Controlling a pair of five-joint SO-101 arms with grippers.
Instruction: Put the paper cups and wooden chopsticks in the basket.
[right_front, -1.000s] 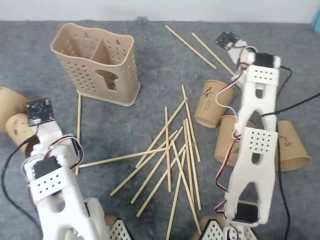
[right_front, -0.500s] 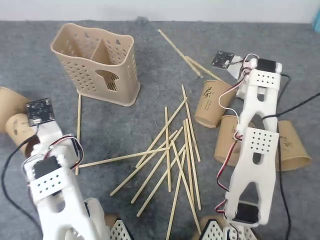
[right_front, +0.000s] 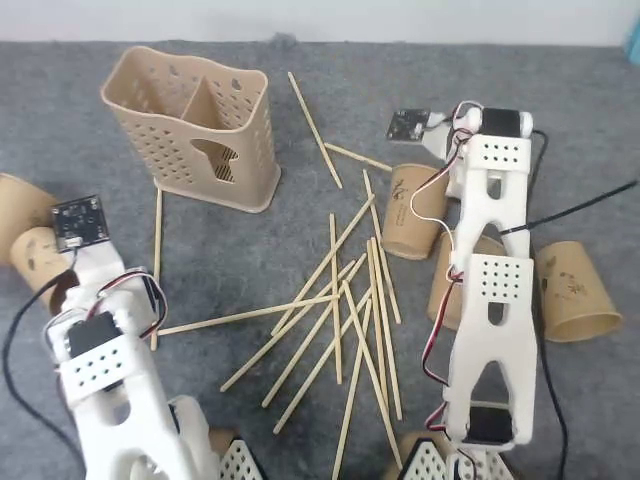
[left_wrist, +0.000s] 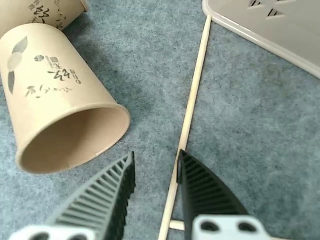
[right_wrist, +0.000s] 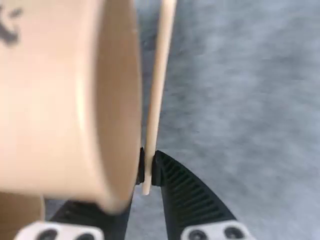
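Note:
The tan basket (right_front: 190, 130) stands at the back left, and a loose pile of wooden chopsticks (right_front: 345, 310) covers the table's middle. My right gripper (right_wrist: 147, 167) is shut on the end of one chopstick (right_wrist: 160, 75), pressed against the rim of a lying paper cup (right_wrist: 65, 95). From above, that cup (right_front: 408, 210) lies beside the right arm (right_front: 490, 200), with the held chopstick (right_front: 355, 157) pointing left. My left gripper (left_wrist: 154, 167) is open low over the carpet, a chopstick (left_wrist: 192, 100) along one finger and a lying cup (left_wrist: 60, 115) beside the other.
Two cups (right_front: 25, 225) lie at the left edge by the left arm. Further cups (right_front: 565, 290) lie on the right, one (right_front: 445, 290) partly under the right arm. A single chopstick (right_front: 313, 120) lies behind the pile, another (right_front: 157, 240) by the basket's foot (left_wrist: 270, 20).
The right arm has swung left, carrying its chopstick and sweeping another at the back toward the basket. The cup beside it was nudged left. The left arm has kept still.

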